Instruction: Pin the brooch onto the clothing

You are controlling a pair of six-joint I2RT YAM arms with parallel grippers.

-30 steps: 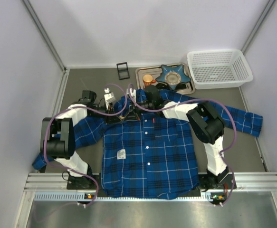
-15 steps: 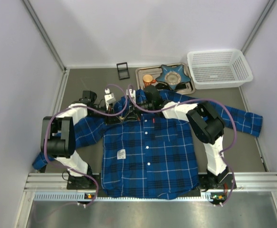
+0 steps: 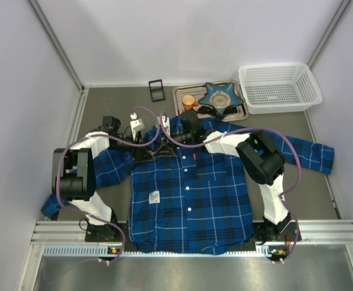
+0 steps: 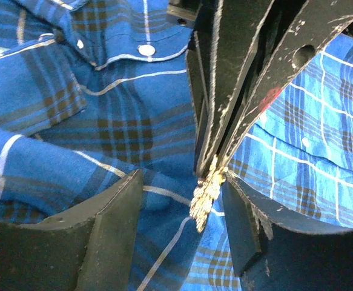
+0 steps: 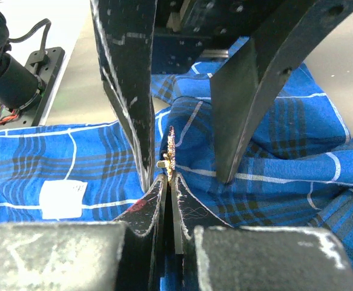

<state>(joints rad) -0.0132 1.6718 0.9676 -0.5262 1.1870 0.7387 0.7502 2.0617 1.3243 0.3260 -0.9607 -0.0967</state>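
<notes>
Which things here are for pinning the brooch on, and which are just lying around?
For the job:
- brooch
- plaid shirt

Just lying about:
- white basket
- blue star-shaped dish
- metal tray
- orange cup
- small black stand

Left claw point(image 4: 180, 195) spread, right claw point(image 5: 169, 182) clamped

Table point(image 3: 103, 103): grey, matte. Lying directly on it: shirt point(image 3: 188, 200), spread front-up, centre; metal tray point(image 3: 177, 91), far centre; white basket point(image 3: 283, 104), far right, beside tray; small black frame point(image 3: 156, 90), left of tray.
</notes>
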